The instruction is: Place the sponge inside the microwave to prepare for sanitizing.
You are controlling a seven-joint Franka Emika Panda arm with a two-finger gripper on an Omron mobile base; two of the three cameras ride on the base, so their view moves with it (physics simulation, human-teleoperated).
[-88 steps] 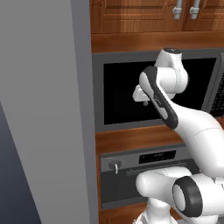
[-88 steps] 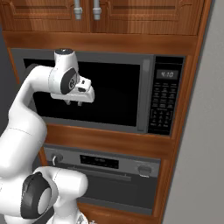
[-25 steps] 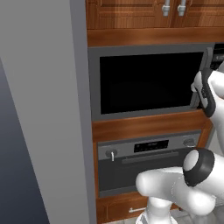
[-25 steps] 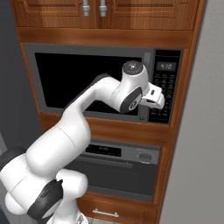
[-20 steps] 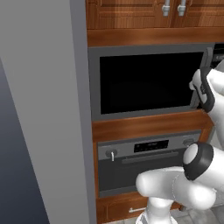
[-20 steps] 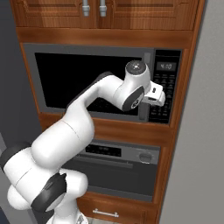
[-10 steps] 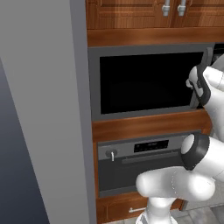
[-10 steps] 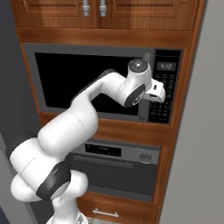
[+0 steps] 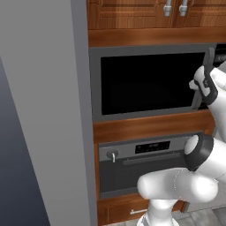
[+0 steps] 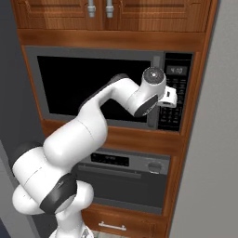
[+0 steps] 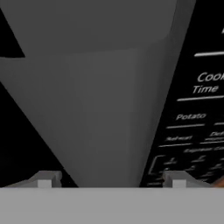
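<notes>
Two small finger tips stood wide apart at the bottom of the hand view, a smooth grey vertical bar, the microwave's door handle, rising between them with nothing clamped. The gripper hung at the right edge of the microwave, close against the strip where the glossy black glass door met the keypad (white lettering such as "Potato" and "Time" showed on flat black). The door looked closed, flush in its matte dark grey frame. Warm, grained wooden cabinets with metal pull handles sat above, and a wooden band separated the microwave from the grey oven with its round knob and bar handle below. A tall flat grey panel bounded the left side, leaving open room only in front of the appliances.
</notes>
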